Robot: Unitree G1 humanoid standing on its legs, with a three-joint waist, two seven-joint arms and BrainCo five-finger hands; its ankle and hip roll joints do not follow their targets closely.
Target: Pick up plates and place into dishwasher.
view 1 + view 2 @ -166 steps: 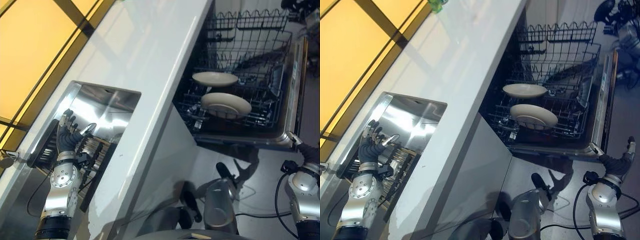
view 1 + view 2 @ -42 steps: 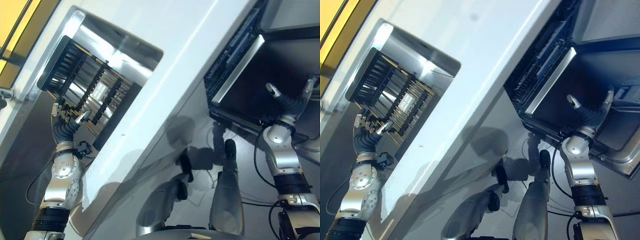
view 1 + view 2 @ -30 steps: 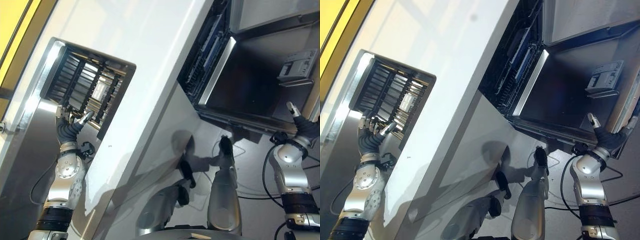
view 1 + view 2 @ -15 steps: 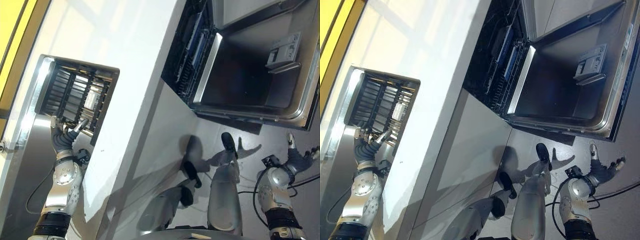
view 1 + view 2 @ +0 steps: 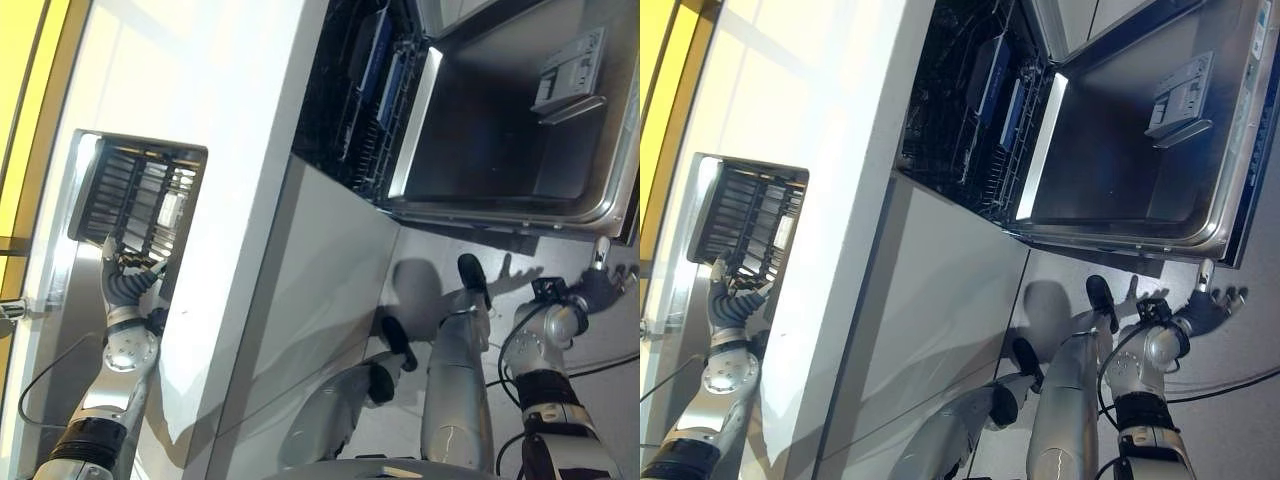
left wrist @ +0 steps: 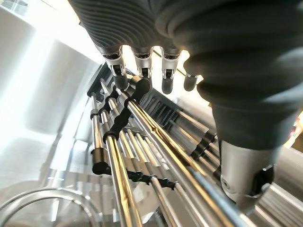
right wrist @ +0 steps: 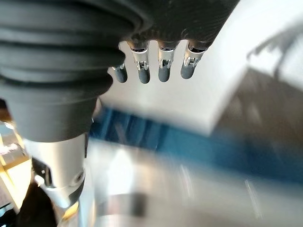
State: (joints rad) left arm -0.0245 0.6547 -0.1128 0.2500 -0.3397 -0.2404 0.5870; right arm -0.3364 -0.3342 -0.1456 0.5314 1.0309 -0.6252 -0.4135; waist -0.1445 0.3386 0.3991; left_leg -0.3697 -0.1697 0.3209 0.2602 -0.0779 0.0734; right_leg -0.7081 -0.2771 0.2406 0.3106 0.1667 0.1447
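Left hand, fingers relaxed and empty, hovers over the sink rack; dishwasher lies far right, nearer the spread right hand.

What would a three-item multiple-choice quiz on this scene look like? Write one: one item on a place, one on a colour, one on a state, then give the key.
1. Where is the left hand?
A. Over the metal rack in the sink
B. On the dishwasher door
C. Flat on the floor

2. What colour is the countertop?
A. Black
B. White
C. Red

3. How does the dishwasher door stand?
A. Shut
B. Taken off
C. Open

Key: 1 A, the left wrist view shows its fingers just above the rack's metal rods. 2 B, the long slab beside the sink is white in both eye views. 3 C, the door is swung out, its steel inner face is bare and the rack inside shows; the right hand hangs open below the door, holding nothing.
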